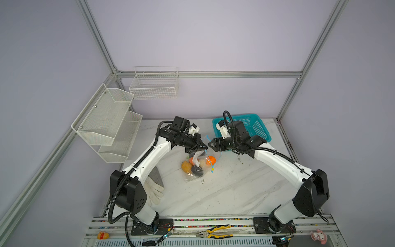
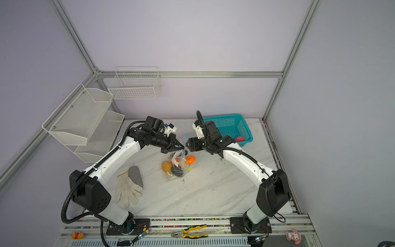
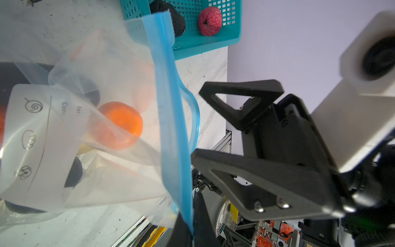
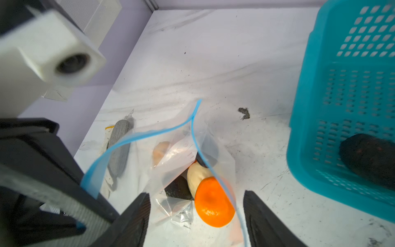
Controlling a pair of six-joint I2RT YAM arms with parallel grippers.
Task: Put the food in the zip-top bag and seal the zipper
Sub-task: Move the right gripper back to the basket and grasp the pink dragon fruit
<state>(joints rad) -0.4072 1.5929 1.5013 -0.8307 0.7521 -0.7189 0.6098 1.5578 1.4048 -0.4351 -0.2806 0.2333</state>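
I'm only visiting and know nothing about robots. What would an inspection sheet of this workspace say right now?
Surface: white marbled table, scuffed, with dark specks.
Job's things: bag held up by its blue zipper, mouth open; orange food, cream food and dark food inside. Pink food and black food lie in the teal basket.
Clutter: glove, pliers, toy figure, pink doll.
End effectors: left end effector shut on the zipper; right end effector open, empty.
Cables: black conduit along both arms.
Surroundings: lilac walls, metal frame, white wire racks.
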